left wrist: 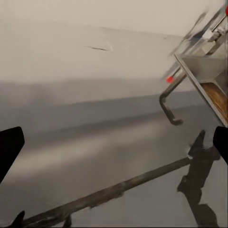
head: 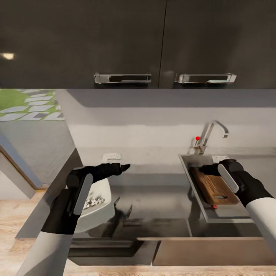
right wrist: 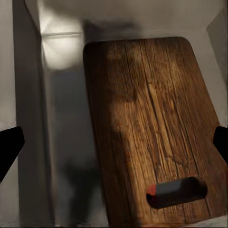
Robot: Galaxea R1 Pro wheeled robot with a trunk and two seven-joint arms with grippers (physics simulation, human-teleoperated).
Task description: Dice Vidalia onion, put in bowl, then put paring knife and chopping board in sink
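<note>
1. Nearest the head camera, at about 7 o'clock, the left arm's white forearm and black wrist rise over the counter [head: 153, 214]; its left pincer [head: 123, 167] reaches toward the backsplash above the grey slab; in the left wrist view its two dark fingertips [left wrist: 9, 147] sit at opposite edges, wide apart, with nothing between them.
2. Under that arm, at 8 o'clock, the white bowl [head: 101, 191] stands on the counter with pale diced onion pieces [head: 94, 201] inside it.
3. At 4 o'clock the right arm hangs over the sink [head: 184, 163]; the right pincer [head: 203, 169] hovers just above the far end of the chopping board [head: 212, 188]; the right wrist view shows its fingertips [right wrist: 8, 149] spread to either edge, apart, holding nothing.
4. Inside the basin the chopping board lies tilted, its oval handle slot [right wrist: 175, 191] at the near end; through the slot a bit of red shows, and in the head view a red tip of the paring knife [head: 214, 206] peeks out just beyond the board's near edge; the rest of the knife is hidden under the board.
5. At 3 o'clock the angular chrome tap [head: 212, 132] with its small red knob [head: 197, 138] stands behind the sink; glossy black upper cabinets [head: 115, 38] with chrome handles span 12 o'clock.
</note>
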